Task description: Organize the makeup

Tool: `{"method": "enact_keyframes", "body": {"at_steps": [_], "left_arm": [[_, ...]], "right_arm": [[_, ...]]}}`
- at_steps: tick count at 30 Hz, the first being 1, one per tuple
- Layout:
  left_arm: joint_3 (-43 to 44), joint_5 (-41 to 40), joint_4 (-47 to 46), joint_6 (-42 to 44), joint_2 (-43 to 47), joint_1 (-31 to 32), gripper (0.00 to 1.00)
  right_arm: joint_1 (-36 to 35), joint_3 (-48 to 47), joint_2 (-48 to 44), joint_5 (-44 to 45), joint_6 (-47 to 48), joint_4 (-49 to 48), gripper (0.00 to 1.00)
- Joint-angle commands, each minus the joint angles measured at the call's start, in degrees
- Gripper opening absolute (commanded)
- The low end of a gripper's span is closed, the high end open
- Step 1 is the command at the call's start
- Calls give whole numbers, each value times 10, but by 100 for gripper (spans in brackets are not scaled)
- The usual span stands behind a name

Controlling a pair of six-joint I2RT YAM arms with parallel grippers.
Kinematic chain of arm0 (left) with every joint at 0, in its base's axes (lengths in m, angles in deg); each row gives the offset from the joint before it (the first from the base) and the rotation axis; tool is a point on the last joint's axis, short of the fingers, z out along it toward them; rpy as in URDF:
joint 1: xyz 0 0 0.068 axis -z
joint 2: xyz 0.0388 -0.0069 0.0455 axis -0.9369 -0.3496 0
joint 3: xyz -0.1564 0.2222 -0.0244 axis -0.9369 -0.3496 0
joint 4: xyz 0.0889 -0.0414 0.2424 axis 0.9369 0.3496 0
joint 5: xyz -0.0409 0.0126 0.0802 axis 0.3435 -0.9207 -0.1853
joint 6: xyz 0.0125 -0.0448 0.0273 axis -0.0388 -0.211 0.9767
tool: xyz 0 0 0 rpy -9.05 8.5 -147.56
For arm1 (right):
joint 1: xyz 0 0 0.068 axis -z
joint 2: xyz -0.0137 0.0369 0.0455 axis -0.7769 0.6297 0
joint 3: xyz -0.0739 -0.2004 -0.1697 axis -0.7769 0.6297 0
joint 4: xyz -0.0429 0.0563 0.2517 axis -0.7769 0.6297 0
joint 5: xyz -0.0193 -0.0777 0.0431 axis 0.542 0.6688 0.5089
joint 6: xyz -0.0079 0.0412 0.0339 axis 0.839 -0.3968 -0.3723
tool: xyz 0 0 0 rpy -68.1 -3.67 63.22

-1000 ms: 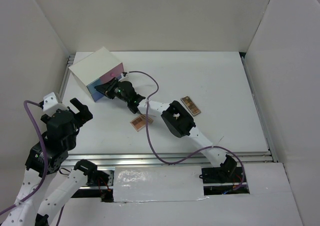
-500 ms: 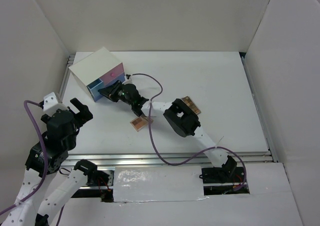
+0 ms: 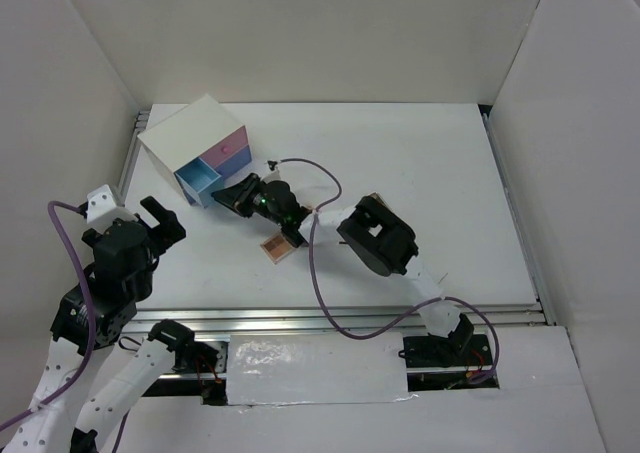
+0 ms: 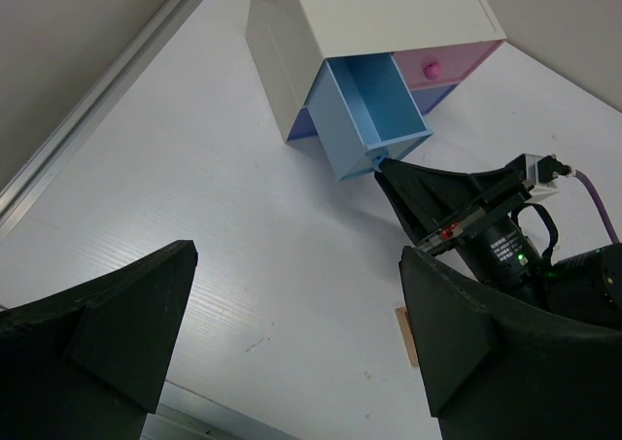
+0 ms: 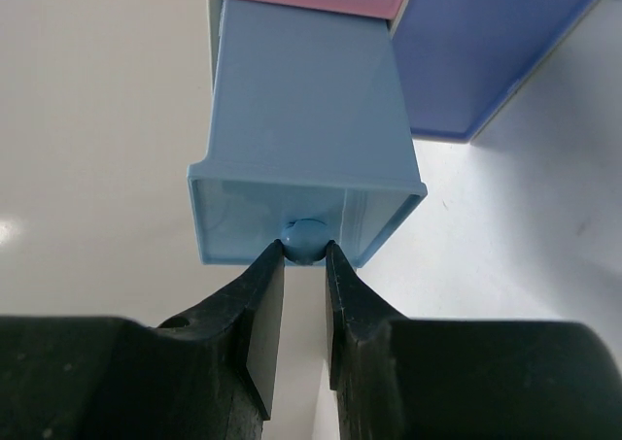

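Note:
A square eyeshadow palette point(image 3: 280, 245) lies on the table just under my right arm; a sliver of it shows in the left wrist view point(image 4: 406, 335). My right gripper point(image 3: 230, 194) is shut on the round knob point(image 5: 304, 238) of the light-blue drawer point(image 5: 306, 119), which stands pulled out of the white box point(image 3: 190, 128). The long palette is hidden under my right arm. My left gripper point(image 3: 155, 218) is open and empty, held above the table's left side. Lipsticks, bottle and tube are out of view.
The box point(image 4: 369, 13) also has a pink drawer point(image 4: 437, 66) and a purple-blue drawer point(image 5: 486, 42), both shut. The open drawer point(image 3: 200, 181) looks empty. A purple cable point(image 3: 315, 273) loops over the table by my right arm. White walls surround the table.
My right gripper has moved back towards the right with the knob in it, and the light-blue drawer has slid out of the box. The right elbow now covers the long palette. The left arm is still.

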Motion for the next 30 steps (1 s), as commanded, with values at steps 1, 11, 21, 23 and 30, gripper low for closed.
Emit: {"method": "enact_keyframes", "body": {"at_steps": [1,11,21,23,30], "left_arm": [[9,-6,-15,1,-3,1,99],[9,-10,-13,-3,-3,1,99],[9,-13,-11,-4,-4,2,99],[10,-12,-12,-3,-4,2,99],[9,-5,-12,1,-4,3,99]], "right_arm": [[-6,38,-59,2,5,-63,0],[-8,101,-99,-5,13,-100,36],[-4,244,-208,13,36,-129,95],[-2,301,-246,20,50,-117,98],[9,213,-432,192,284,500,100]]}}
